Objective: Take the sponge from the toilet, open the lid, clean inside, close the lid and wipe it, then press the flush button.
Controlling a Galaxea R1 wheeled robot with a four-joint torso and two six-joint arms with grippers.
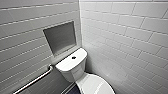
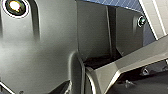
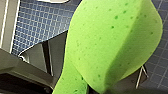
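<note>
White tiles [image 1: 130, 30] cover two walls that meet in a corner. One wall has a square nook [image 1: 60, 37] set into it. Below the nook stands the toilet. Its tank [image 1: 68, 65] has a flat white top, and the flush button [image 1: 73, 57], small, dark and round, sits in the middle of that top. In front of the tank the lid [image 1: 96, 85] is down over the bowl. It is white, smooth and rounded. A silver bar [image 1: 35, 80] runs along the wall beside the tank. A bit of dark blue floor [image 1: 72, 90] shows between the bar and the bowl.

In the right wrist view the sponge [image 3: 112, 42] is very big and very close. It is bright green with little darker dots. It is up in the air, with the blue floor behind it, and the floor has thin pale lines that make small squares. The right hand [image 3: 97, 87] has hold of the sponge. The sponge gets thin and looks squeezed at the end where the hand grips it, and the fat round end sticks out away from the hand. Grey robot parts sit just beside the sponge.

The left wrist view shows grey robot parts up close, with a strip of the blue floor behind them. I cannot tell if the left hand is open or closed.
</note>
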